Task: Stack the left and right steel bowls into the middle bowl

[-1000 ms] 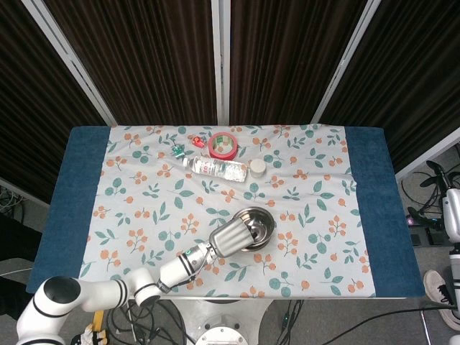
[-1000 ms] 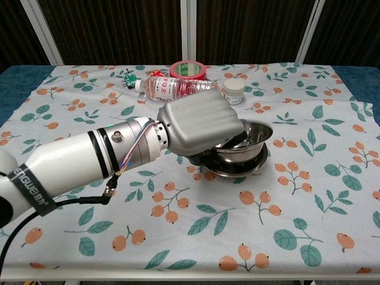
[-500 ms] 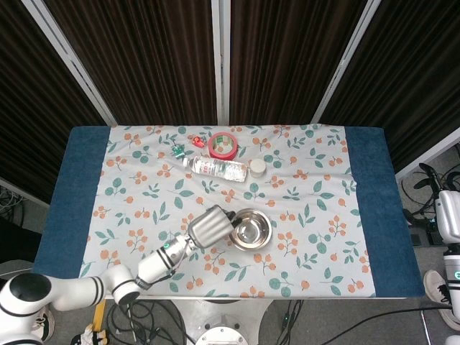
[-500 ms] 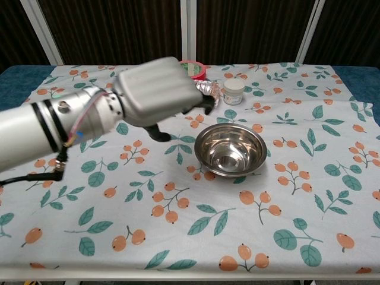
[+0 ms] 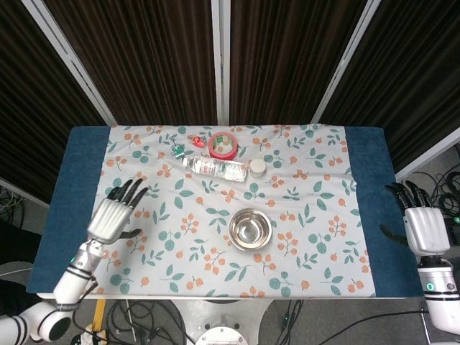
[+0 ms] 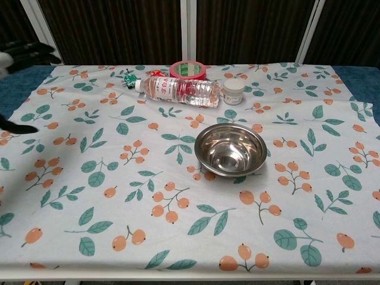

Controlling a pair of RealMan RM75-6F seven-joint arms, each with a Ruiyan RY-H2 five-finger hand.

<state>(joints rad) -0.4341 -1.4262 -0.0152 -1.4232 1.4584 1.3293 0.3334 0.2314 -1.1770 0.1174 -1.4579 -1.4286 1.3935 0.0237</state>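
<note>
The steel bowls (image 5: 249,229) sit nested as one stack in the middle of the floral cloth, also plain in the chest view as the bowl stack (image 6: 230,149). My left hand (image 5: 115,214) hovers over the cloth's left side, fingers spread, holding nothing; only its dark fingertips (image 6: 27,52) show at the chest view's left edge. My right hand (image 5: 420,224) hangs off the table's right edge, fingers apart and empty. Both hands are well away from the bowls.
Behind the bowls lie a clear water bottle (image 5: 213,168) on its side, a small white jar (image 5: 257,168), a red tape roll (image 5: 223,145) and small toys (image 5: 177,149). Blue table cover (image 5: 368,180) shows on both sides of the cloth.
My left hand let go at the bowl stack, pulled back left across the cloth and opened its fingers. The right hand sank a little at the right edge.
</note>
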